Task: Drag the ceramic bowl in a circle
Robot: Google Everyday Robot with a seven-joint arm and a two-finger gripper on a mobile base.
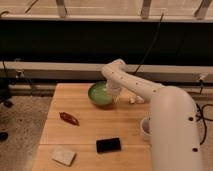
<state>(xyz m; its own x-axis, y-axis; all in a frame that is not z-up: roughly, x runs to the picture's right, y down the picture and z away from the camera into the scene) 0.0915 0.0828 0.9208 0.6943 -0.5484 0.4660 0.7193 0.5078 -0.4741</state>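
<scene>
Gripper (114, 93) sits at the rim of the ceramic bowl (99, 94); whether it is clamped on it, we cannot tell. We judge the approach done and the circular drag not yet shown.

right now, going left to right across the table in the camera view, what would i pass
red-brown packet → ceramic bowl, with the gripper down at its right edge → white cup
</scene>
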